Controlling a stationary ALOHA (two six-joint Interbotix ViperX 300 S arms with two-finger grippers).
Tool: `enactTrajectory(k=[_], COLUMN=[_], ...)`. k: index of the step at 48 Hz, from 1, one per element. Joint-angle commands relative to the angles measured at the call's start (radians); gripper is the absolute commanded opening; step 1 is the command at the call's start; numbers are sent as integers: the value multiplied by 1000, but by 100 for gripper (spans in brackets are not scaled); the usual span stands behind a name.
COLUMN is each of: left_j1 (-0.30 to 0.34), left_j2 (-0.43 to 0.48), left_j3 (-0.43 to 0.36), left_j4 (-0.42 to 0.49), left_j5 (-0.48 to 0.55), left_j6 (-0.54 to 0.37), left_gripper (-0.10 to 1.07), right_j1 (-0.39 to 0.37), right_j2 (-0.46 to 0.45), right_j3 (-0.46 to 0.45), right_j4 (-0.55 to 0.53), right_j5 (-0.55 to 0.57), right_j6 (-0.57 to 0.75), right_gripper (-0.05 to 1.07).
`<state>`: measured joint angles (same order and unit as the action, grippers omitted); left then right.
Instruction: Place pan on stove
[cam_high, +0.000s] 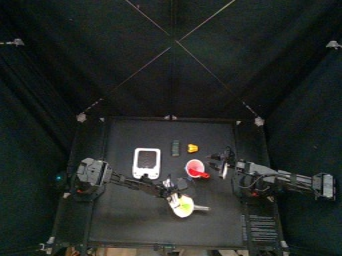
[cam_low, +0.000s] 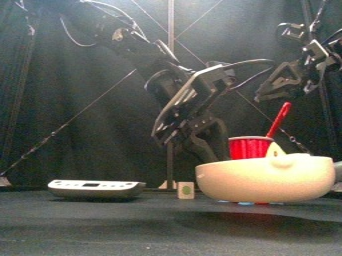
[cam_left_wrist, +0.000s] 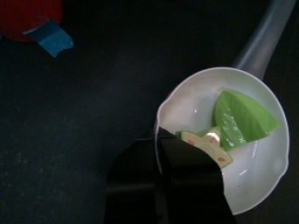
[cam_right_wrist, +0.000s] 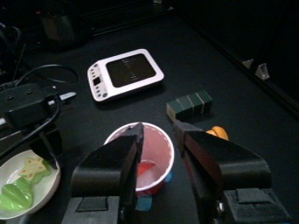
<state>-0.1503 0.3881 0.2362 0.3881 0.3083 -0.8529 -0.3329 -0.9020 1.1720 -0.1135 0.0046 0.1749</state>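
2 pincers – left pincer (cam_left_wrist: 193, 162) clamped on pan (cam_left_wrist: 233, 131) rim, right pincer (cam_right_wrist: 163, 162) apart over red cup (cam_right_wrist: 140, 157), stove (cam_high: 147, 160) beyond.

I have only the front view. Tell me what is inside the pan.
Observer: The left wrist view looks down into the pan: a green piece lies in its pale inside.
Operator: Now give me the right gripper.
Observer: In its wrist view, the right gripper is open, with one jaw in front of the red cup.
Operator: Report the stove top.
Observer: From above, the stove shows a dark panel with nothing on it. The pan sits apart from it.
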Motion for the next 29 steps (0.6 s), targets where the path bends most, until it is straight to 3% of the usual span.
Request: enactTrajectory(k=[1, 14, 29], left_j1=[2, 3, 11], left_j2=[-37, -117, -275], left_j3=[-9, 49, 202], left_j4=[-2, -2, -2], left_j5=[-3, 72, 127], left_j6=[0, 0, -8], left_gripper=[30, 30, 30], right_j1=[0, -2, -3], right_j2=[5, 6, 5], right_j3=[-8, -8, -8], right_j4=[0, 0, 0], right_j5=[-3, -3, -5], right_j6=[2, -3, -2], right_gripper=[74, 74, 74])
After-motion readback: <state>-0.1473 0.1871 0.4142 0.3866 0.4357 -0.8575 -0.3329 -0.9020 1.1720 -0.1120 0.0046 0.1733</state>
